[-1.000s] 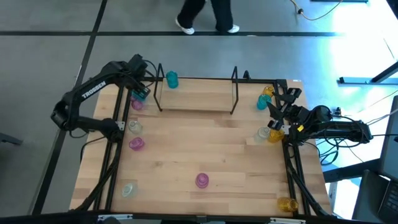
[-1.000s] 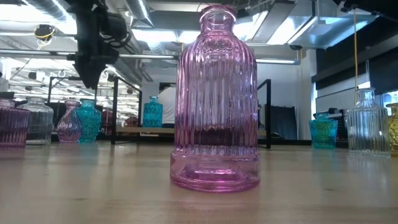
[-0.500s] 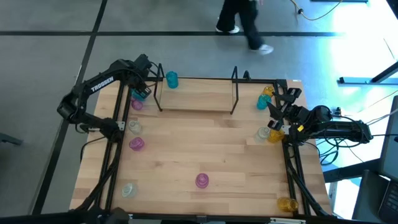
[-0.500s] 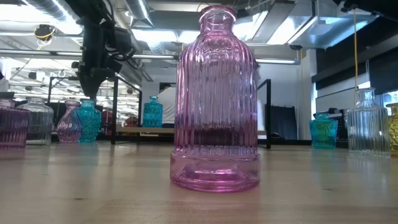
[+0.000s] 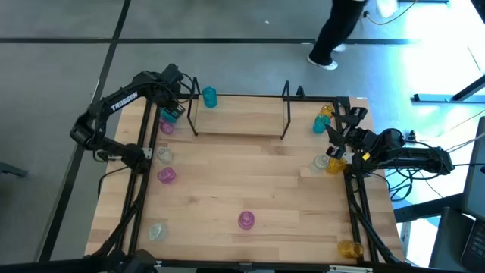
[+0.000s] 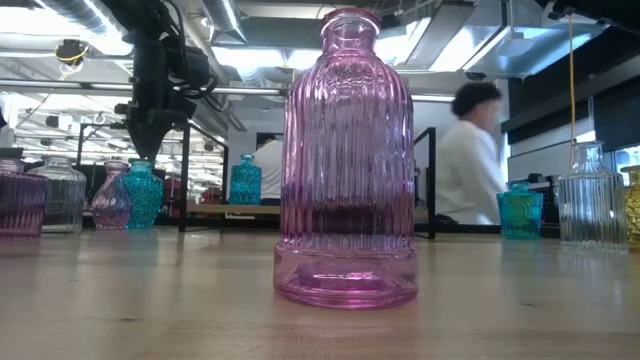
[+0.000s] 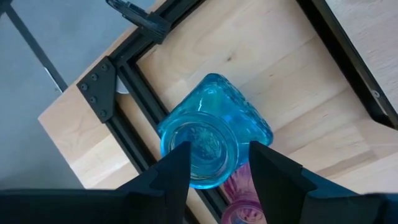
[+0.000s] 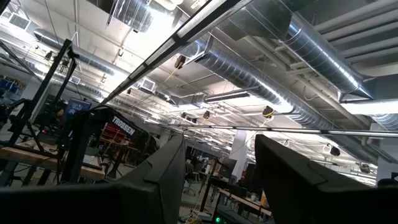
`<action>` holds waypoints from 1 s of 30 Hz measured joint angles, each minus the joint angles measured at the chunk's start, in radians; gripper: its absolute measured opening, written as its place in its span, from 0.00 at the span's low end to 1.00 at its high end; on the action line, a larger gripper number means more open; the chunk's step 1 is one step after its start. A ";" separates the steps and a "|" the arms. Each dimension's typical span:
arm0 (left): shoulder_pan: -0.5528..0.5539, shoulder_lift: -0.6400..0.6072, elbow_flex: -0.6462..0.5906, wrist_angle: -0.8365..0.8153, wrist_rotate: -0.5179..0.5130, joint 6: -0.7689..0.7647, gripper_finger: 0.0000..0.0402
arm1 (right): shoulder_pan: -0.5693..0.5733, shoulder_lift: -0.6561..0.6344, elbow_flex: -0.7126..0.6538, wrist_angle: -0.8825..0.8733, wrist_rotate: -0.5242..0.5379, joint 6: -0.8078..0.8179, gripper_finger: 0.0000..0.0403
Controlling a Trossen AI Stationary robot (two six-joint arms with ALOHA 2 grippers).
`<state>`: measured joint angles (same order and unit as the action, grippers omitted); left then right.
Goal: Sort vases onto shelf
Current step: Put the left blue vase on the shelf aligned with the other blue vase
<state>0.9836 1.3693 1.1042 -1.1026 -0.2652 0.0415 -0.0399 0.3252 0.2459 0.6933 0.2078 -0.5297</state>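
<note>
The left pincer (image 7: 214, 163) is hovering released over a teal vase (image 7: 214, 134), probably rigid, slippery, breakable glass, best gripped at its neck.

Wooden table (image 5: 250, 178) carries scattered vases (image 5: 246, 220); shelf (image 5: 239, 117) at back.

Industrial lab: exposed ceiling ducts (image 8: 261, 56), concrete floor (image 5: 61, 68).

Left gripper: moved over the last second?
Yes. The left gripper lowered slightly and hangs open above the teal vase.
</note>
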 joint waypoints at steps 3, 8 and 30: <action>0.000 0.000 0.000 0.001 0.001 0.001 0.39 | 0.000 0.000 0.000 0.000 0.000 0.000 0.45; 0.000 0.000 0.000 0.001 0.002 0.001 0.39 | 0.000 0.000 0.000 0.000 0.000 0.000 0.45; 0.000 0.000 -0.088 0.087 0.021 0.071 0.39 | 0.000 0.000 0.000 0.000 0.000 0.000 0.45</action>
<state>0.9836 1.3693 1.0164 -1.0158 -0.2440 0.1125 -0.0399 0.3252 0.2459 0.6933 0.2079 -0.5297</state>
